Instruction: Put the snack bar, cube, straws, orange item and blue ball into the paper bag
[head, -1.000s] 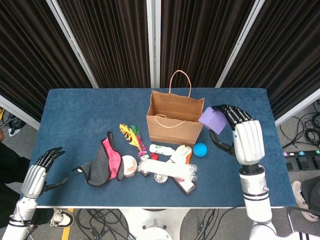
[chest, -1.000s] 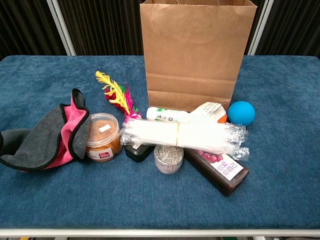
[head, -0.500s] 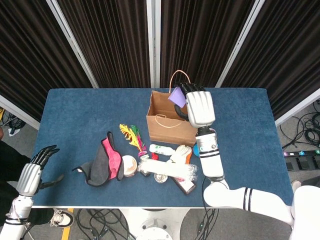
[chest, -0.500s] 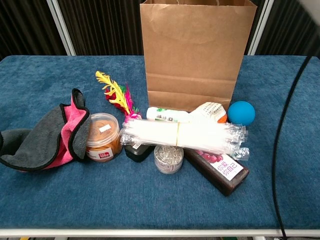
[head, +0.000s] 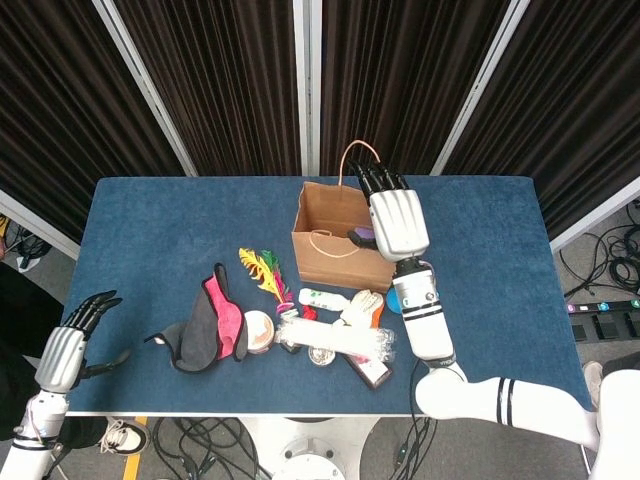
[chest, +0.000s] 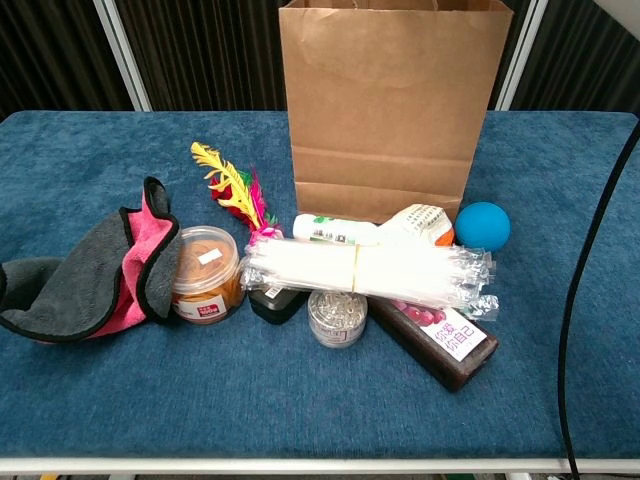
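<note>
Since half a second ago right hand (head: 398, 222) has spread flat over paper bag (head: 340, 243), cube (head: 364, 236) released inside it; left hand (head: 66, 350) idle, unclenched; next, probably blue ball (chest: 482, 225), just right of bag.

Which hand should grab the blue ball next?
The right hand, probably. It is over the paper bag, and the blue ball lies just beside that bag on its side. The left hand is off the table's near left corner.
</note>
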